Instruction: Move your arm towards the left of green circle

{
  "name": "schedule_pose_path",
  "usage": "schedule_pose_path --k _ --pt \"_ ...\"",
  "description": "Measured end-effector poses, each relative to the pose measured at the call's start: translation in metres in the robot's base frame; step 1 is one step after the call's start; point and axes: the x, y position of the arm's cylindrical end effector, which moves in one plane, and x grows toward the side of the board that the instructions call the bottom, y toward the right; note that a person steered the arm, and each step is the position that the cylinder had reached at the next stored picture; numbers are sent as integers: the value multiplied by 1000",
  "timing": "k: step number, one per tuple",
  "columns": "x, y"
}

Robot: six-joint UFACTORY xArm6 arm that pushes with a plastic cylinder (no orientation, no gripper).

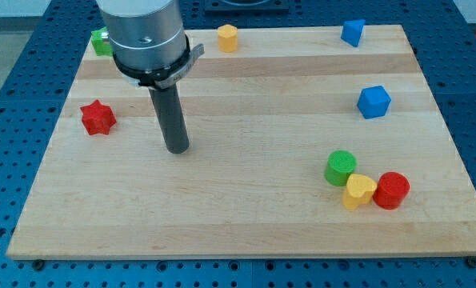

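Note:
The green circle block stands at the board's lower right, touching a yellow block just below it. A red circle block sits against the yellow one on its right. My tip rests on the board left of centre, far to the left of the green circle and a little above its level. A red star block lies to the left of my tip.
A blue cube sits at the right, another blue block at the top right. A yellow hexagon block is at the top centre. A green block shows partly behind the arm at the top left. The wooden board ends on all sides.

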Motion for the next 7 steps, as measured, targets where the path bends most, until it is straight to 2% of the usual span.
schedule_pose_path --k 2,4,6,7 --pt "20 0" --pt "19 17" --pt "10 148" --pt "10 150"
